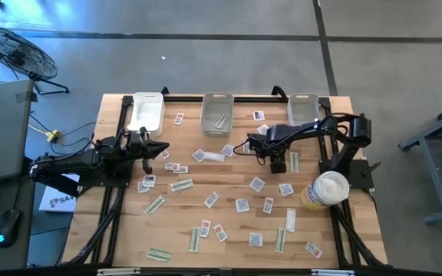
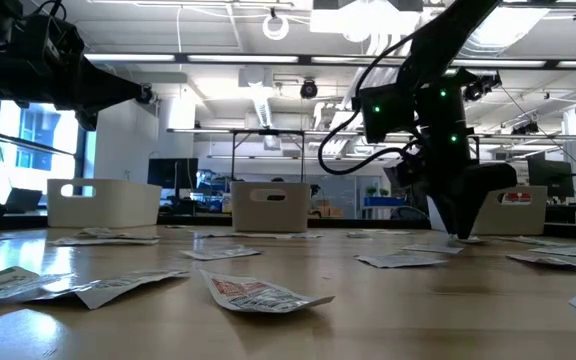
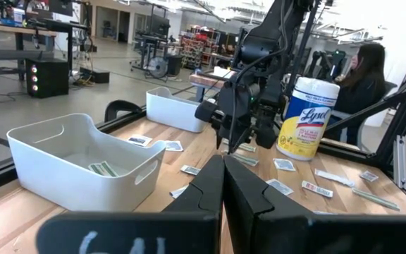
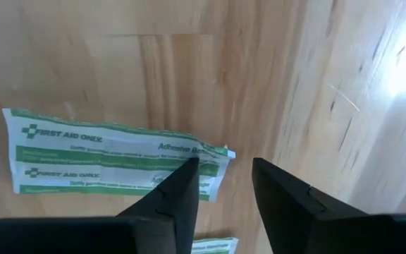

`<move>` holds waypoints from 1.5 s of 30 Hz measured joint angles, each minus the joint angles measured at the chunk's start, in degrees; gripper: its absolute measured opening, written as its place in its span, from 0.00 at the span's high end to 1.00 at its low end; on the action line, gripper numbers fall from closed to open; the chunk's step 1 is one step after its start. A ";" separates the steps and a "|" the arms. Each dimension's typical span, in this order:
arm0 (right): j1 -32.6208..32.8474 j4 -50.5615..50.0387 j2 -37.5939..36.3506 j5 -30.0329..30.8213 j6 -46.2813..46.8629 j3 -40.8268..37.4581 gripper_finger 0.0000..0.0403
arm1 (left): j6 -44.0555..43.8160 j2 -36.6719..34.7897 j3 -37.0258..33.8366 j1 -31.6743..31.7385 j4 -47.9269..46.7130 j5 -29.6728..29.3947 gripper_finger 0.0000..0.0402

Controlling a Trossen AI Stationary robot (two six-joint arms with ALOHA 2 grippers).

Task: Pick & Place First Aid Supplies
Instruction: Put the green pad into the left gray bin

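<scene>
I've got the right gripper [image 4: 220,190] down at the table over a green strip [image 4: 118,159], jaws apart with one finger [image 4: 171,201] on the strip's end and the other over bare wood, so nothing is clamped yet. In the high view that strip [image 1: 293,160] lies right of centre, hidden under the gripper [image 1: 278,164] and near the yellow tub [image 1: 326,190]. This looks to me like the pick step, at the point of closing (the strip is flat on the wood, so it may slide rather than lift). Next I'd want the fingers astride the strip's end before squeezing, then a lift toward the bins [image 1: 217,113] at the far edge. The left gripper [image 1: 150,147] waits at the left side, jaws together, holding nothing, with packets [image 1: 209,200] scattered all over the table [image 1: 229,245]
</scene>
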 joint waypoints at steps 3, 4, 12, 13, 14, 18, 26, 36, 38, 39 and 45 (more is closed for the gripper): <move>-0.90 0.09 0.00 -0.86 0.02 0.00 0.73 | 0.00 -0.02 0.01 0.00 0.00 0.00 1.00; -1.14 0.09 0.00 -1.46 0.02 0.00 0.75 | 0.00 -0.02 0.01 -0.01 0.00 0.02 1.00; -1.61 0.35 0.00 -2.51 0.00 -0.02 0.82 | 0.00 -0.02 0.00 -0.02 0.00 0.00 1.00; -1.62 0.51 0.00 -2.40 0.01 -0.02 0.82 | 0.00 0.01 0.00 -0.02 0.00 0.00 1.00; -1.63 0.60 0.00 -2.25 0.01 -0.01 0.82 | 0.00 -0.01 0.01 -0.02 0.00 0.01 1.00; -1.61 0.23 0.00 1.08 3.53 -0.02 0.82 | 0.00 -0.02 0.00 -0.02 0.00 0.00 1.00; -1.63 -2.72 0.00 2.80 8.17 -0.03 0.77 | 0.00 0.01 0.01 -0.02 0.00 0.00 1.00; -1.63 -2.48 -0.04 2.31 6.54 -0.02 0.69 | 0.00 -0.01 0.01 -0.02 0.00 0.00 1.00; -1.63 -2.99 -0.04 2.04 7.35 -0.02 0.69 | 0.00 -0.01 0.01 -0.01 0.00 0.00 1.00; -1.63 -3.01 -0.04 1.75 7.41 -0.02 0.69 | 0.00 0.00 0.01 0.00 0.00 0.00 1.00; -1.63 -3.46 -0.07 0.73 6.78 0.33 0.69 | 0.01 -0.01 -0.01 -0.01 0.00 0.00 1.00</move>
